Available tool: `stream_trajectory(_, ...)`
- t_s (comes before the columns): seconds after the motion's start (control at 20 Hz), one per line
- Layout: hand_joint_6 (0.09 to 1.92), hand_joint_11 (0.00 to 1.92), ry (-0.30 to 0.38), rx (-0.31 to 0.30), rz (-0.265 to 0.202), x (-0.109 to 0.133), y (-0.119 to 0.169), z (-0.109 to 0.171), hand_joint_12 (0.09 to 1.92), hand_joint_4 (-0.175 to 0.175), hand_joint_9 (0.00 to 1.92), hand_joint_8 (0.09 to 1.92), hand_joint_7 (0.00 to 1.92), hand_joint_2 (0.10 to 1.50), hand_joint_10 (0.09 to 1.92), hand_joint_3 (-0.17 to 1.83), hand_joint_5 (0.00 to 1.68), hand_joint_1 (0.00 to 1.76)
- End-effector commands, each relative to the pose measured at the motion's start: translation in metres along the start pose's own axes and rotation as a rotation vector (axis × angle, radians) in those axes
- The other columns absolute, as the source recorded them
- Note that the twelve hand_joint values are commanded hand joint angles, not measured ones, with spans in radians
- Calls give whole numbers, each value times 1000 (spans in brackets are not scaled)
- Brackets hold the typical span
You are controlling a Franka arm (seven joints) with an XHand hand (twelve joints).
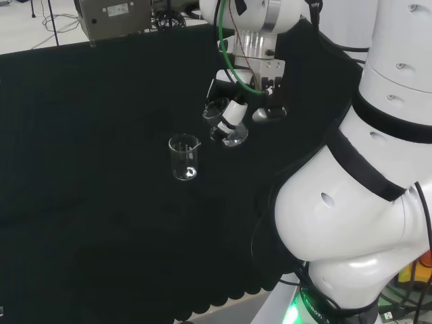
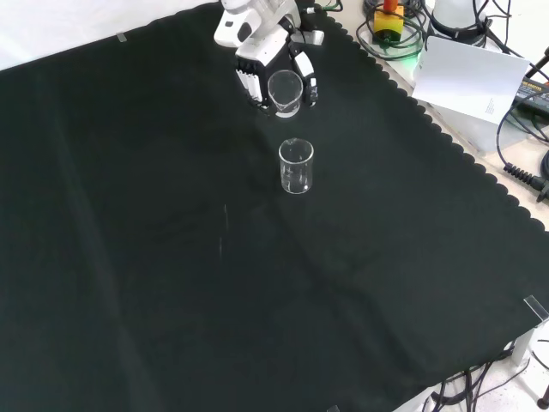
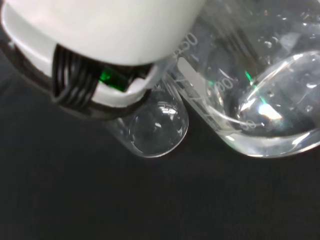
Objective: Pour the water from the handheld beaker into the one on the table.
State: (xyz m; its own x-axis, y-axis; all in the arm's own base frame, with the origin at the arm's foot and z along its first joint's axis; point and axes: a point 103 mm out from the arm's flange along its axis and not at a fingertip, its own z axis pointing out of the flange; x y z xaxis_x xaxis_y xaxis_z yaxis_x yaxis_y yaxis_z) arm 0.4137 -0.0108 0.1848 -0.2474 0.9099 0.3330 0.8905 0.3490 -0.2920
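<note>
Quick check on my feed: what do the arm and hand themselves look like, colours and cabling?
The arm is glossy white, with rounded links and black bands at the joints. A green cable runs down past the silver wrist section. The hand is white and black; its fingers are black with white segments.

Two clear glass beakers: one held beaker (image 2: pixel 285 92) tilted in the single hand (image 2: pixel 257 60) at the far side of the front view, one standing beaker (image 2: pixel 296 166) just nearer on the one black cloth (image 2: pixel 171 283)
</note>
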Motion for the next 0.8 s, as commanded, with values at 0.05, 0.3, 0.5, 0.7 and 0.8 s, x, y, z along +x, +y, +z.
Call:
stream_trajectory(0.05, 315, 1439, -69, 64, -16, 15, 5, -2, 585, -175, 1656, 470, 1393, 552, 87, 694, 1447, 1443)
stream_trajectory(0.3, 312, 1443, -120, 130, -13, 24, 8, -2, 584, -175, 1657, 468, 1394, 550, 87, 696, 1448, 1443)
stream_trajectory(0.5, 311, 1446, -193, 196, 1, 32, 13, -3, 583, -175, 1659, 479, 1387, 550, 87, 697, 1449, 1443)
stream_trajectory(0.7, 310, 1447, -256, 264, 22, 37, 16, -3, 581, -175, 1663, 484, 1381, 550, 87, 698, 1449, 1443)
stream_trajectory(0.8, 310, 1448, -283, 291, 30, 38, 17, -3, 581, -175, 1664, 483, 1380, 550, 87, 698, 1449, 1443)
